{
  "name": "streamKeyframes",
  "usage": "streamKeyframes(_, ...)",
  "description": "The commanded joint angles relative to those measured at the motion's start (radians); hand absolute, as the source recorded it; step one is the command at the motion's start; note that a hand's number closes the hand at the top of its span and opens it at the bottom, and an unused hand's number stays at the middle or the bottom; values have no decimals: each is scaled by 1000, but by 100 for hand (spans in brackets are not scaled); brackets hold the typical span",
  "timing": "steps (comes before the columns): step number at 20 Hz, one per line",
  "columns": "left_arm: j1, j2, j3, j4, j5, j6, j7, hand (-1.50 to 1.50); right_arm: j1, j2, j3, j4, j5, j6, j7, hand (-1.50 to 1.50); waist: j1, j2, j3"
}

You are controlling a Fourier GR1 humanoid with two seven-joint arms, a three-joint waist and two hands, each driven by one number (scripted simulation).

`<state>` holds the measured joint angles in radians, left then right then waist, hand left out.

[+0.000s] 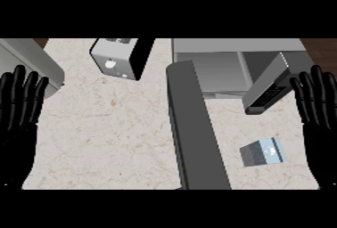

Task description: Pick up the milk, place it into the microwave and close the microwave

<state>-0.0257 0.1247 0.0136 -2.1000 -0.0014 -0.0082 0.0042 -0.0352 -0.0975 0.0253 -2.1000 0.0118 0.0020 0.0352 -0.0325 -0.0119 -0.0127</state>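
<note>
No step is complete. The milk carton (262, 152) lies on the counter (112, 133), just left of the right hand (317, 104). Both hands, left hand (20, 104) included, rest with fingers straight, holding nothing. The microwave (227, 71) stands open, its door (196, 129) swung out; picking, placing and closing remain.

— What else is in front of me?
— A silver toaster (118, 57) standing on my marbled table (112, 133), near its far edge.
— And at far left?
— A grey appliance's corner (30, 58), mostly cut off.
</note>
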Motion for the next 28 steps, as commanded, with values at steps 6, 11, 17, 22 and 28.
streamKeyframes(6, 56, -109, -83, 49, -117, 102, -4, -150, 307, -69, -141, -357, -134, 72, 78, -150, 9, 7, 13)
streamKeyframes(11, 217, -124, -122, 32, 143, 176, -43, -150, 494, -20, -99, -307, -192, 151, 0, -150, 19, 7, 13)
streamKeyframes(17, 423, -124, -283, -34, 125, 179, -191, -150, 620, -14, -170, -269, -249, 241, -83, -150, 27, 7, 13)
streamKeyframes(22, 494, -124, -319, -12, 97, 170, -271, -150, 559, 68, -81, -107, -73, 227, -172, -150, 36, 10, 13)
streamKeyframes(28, 627, -89, -362, 6, 120, 133, -401, -150, 543, 61, -164, 11, -156, 269, -234, -150, 39, 10, 13)
